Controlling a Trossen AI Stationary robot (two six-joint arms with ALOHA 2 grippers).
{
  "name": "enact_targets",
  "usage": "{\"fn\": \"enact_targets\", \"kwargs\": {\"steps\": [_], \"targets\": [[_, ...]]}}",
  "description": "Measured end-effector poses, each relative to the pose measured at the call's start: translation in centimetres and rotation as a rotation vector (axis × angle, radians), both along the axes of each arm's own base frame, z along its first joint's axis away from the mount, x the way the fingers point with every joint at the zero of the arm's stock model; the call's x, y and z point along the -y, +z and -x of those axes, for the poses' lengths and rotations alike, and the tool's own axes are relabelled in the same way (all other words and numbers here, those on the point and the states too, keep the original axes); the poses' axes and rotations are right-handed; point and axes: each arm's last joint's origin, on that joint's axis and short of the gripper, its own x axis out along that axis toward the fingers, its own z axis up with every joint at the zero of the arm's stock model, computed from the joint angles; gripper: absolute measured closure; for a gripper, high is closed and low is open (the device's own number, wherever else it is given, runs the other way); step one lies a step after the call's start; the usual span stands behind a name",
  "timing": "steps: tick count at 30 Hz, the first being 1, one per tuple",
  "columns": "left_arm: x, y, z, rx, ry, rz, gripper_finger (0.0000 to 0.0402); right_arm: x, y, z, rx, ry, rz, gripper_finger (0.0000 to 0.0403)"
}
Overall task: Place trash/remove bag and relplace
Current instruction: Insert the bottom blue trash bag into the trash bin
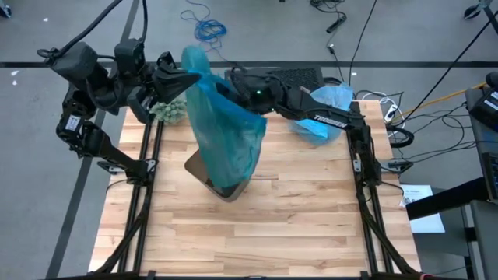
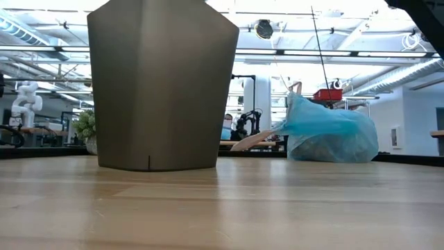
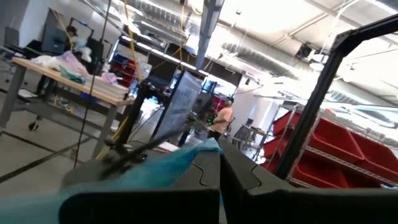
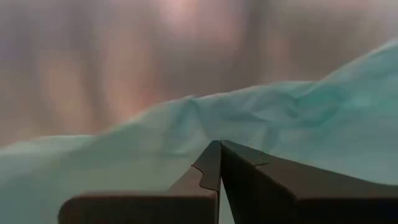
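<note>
A grey-brown bin (image 1: pixel 212 177) stands mid-table and fills the left of the low view (image 2: pixel 163 83). A darker teal plastic bag (image 1: pixel 226 132) hangs in the air from my grippers, its lower end above the bin. My left gripper (image 1: pixel 193 78) and my right gripper (image 1: pixel 232 85) are both shut on its upper part, high above the table. The light sky-blue bag (image 1: pixel 323 113) lies bulging on the table at the far right (image 2: pixel 326 135). Brownish lumps of trash (image 2: pixel 326 151) show dimly through its lower part. My left gripper pinches the teal bag's upper edge (image 3: pixel 177 163) between its two shut fingers, coming about level from the table's left. The plastic bunches at the fingers; how many layers cannot be told. The bag hangs down from there above the bin. My right gripper pinches the teal bag's upper part (image 4: pixel 205 134) between its shut fingers, coming about level from the table's right. The plastic spreads loosely around the fingertips (image 4: pixel 208 163); an edge or a fold cannot be told. The bag hangs down from the hold above the bin.
A green fuzzy plant (image 1: pixel 167 110) sits at the far left under my left arm. A black keyboard (image 1: pixel 299 76) lies at the far edge. Cables (image 1: pixel 393 117) and papers (image 1: pixel 424 206) lie off the right side. The near half of the wooden table (image 1: pixel 257 233) shows bare boards.
</note>
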Motion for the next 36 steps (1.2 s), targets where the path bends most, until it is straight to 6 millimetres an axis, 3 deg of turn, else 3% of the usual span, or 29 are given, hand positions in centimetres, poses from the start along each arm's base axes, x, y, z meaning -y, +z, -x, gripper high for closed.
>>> {"fn": "enact_targets", "kwargs": {"steps": [4, 7, 10, 14, 17, 19, 23, 26, 29, 36], "targets": [[0.0, -0.1, 0.0, -0.007, -0.002, -0.001, 0.0401, 0.5, -1.5, 0.4, -0.176, -0.077, -0.012, 0.0403], [0.1, -0.1, -0.1, -0.014, -0.005, -0.001, 0.0401, 0.5, -1.4, 1.3, -0.233, -0.103, -0.008, 0.0403], [0.5, -0.2, 0.0, -0.019, -0.034, -0.003, 0.0401, 0.0, 0.8, 2.7, -0.15, -0.081, -0.023, 0.0403], [1.0, -0.3, 0.0, -0.029, -0.064, -0.004, 0.0401, -1.0, 5.0, 4.7, 0.091, -0.037, -0.041, 0.0403], [1.1, -0.3, 0.0, -0.033, -0.065, -0.002, 0.0401, -1.5, 5.6, 4.7, 0.146, -0.02, -0.049, 0.0403], [1.1, -0.3, 0.0, -0.028, -0.064, -0.002, 0.0401, -1.6, 4.4, 3.5, 0.102, -0.016, -0.059, 0.0403], [1.1, -0.2, 0.0, -0.022, -0.058, 0.001, 0.0401, -1.8, -0.2, 0.2, -0.089, -0.011, -0.086, 0.0403], [1.1, -0.2, 0.0, -0.025, -0.055, 0.002, 0.0401, -2.0, -2.9, -1.2, -0.208, -0.008, -0.1, 0.0403], [1.2, -0.4, 0.2, -0.047, -0.042, 0.007, 0.0401, -2.2, -4.0, -1.7, -0.266, -0.009, -0.106, 0.0403], [1.8, -1.7, 2.3, -0.202, 0.059, 0.087, 0.0401, -2.2, -4.6, -1.4, -0.346, -0.018, -0.121, 0.0403]]}}
